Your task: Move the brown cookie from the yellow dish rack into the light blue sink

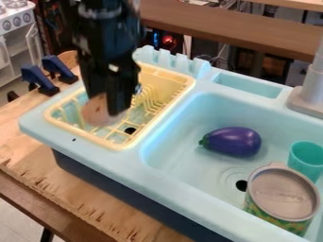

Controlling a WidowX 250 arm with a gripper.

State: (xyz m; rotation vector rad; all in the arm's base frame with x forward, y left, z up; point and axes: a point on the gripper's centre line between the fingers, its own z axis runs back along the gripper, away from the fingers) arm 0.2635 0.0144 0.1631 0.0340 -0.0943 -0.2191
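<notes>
Tan-brown rounded object [95,113], matte, slightly pinkish, with a small darker spot on the visible face; smooth, blunt lower edge; right side and part of the upper outline hidden by the gripper [113,111]. Exact kind not identifiable. Visible portion narrower toward the top, broader below; blunt end directed down, toward the near side of the yellow dish rack [184,93]. Long axis impossible to establish with part of the outline covered; no distinct tip or stem discernible. Location: at or just above the near left part of the rack, directly beside the lower end of the black gripper; contact with the rack's bars not determinable. Gripper pointing downward over the rack; whether apart, together or clamped on the rounded object, impossible to tell.

Surroundings: rack set into the left part of the light blue toy sink [174,165]. In the basin to the right, purple eggplant [234,142] lying on its side, green stem end to the left; nearer the lower right, can [283,194] with a greyish lid and patterned side, just beside the drain hole [242,185]; behind the can, turquoise cup [306,159]. At the far right, grey faucet [309,92]. Left of the sink, blue clamps [39,80] at the edge of the wooden table [31,163].
</notes>
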